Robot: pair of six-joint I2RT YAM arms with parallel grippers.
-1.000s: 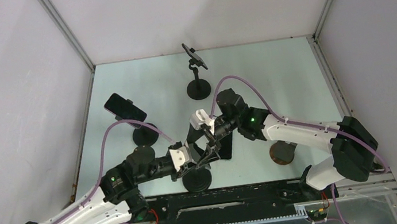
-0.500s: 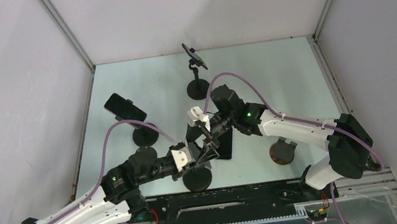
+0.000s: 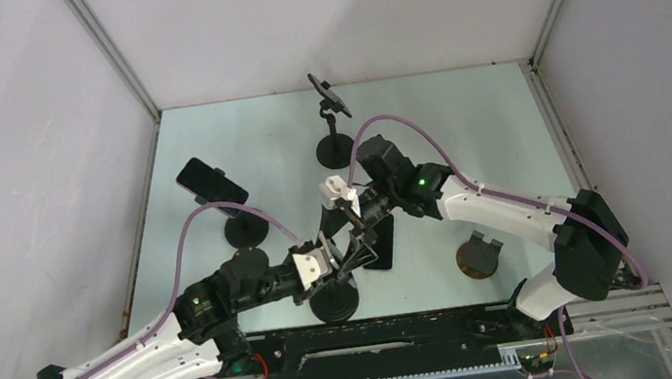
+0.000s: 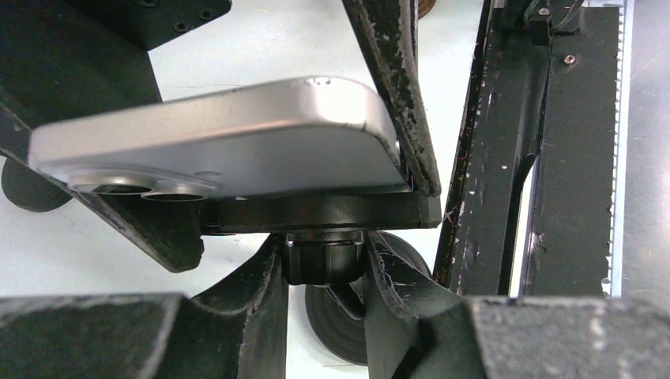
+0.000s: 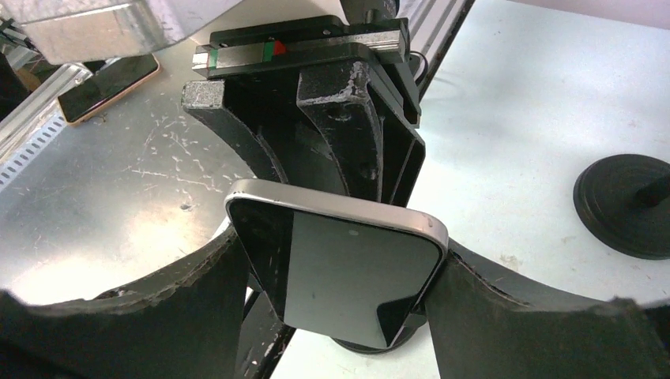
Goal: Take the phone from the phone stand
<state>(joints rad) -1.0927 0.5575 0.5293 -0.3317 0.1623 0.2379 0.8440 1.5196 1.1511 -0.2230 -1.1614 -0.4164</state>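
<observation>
Gripping the phone stand (image 3: 334,303) by its neck, just under the cradle, the left pincer (image 4: 324,262) is closed on it; atop that stand's cradle sits the phone (image 5: 348,276), its side edges clasped by the right pincer (image 5: 341,268).

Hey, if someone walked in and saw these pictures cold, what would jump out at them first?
Both arms crowd one spot at the near middle of the table. There the right gripper clamps a silver-edged phone by its side edges, and the left gripper pinches the neck of the phone stand just beneath it. Next comes a second stand at the table's left, holding a dark phone.
</observation>
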